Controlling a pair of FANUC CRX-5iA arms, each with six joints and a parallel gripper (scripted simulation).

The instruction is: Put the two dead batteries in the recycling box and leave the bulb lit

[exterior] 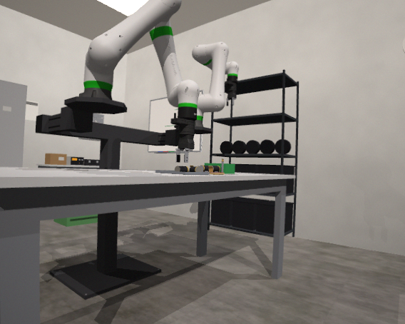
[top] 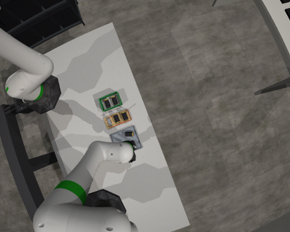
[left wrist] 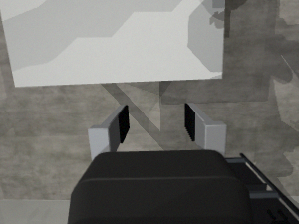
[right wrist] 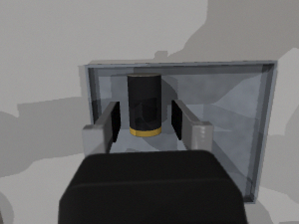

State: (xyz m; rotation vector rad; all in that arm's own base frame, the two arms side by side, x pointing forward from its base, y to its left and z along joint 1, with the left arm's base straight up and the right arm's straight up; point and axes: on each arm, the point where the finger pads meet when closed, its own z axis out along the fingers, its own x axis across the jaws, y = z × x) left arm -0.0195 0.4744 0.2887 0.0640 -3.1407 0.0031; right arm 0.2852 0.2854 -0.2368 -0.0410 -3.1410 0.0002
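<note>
The grey tray (top: 116,139) (right wrist: 224,66) holds one dark battery (top: 129,134) with a yellow end. Another battery (right wrist: 145,101) lies in its corner, hidden under the arm in the top view. My right gripper (exterior: 182,159) (right wrist: 146,112) is open above that corner battery, with its fingers on either side in the right wrist view and nothing gripped. The orange holder (top: 107,126) has two batteries (top: 116,118) (top: 124,116) in it. The green box (top: 100,105) (exterior: 227,168) shows two more batteries (top: 107,103) (top: 114,99). My left gripper (exterior: 229,103) (left wrist: 156,115) is open, empty and high. Whether the bulb is lit cannot be told.
The white table (top: 144,184) (exterior: 58,182) (left wrist: 125,64) carries the tray, holder and green box in a row. A thin upright post (exterior: 222,165) stands by the holder. Black shelving (top: 42,15) (exterior: 254,119) stands beyond the table.
</note>
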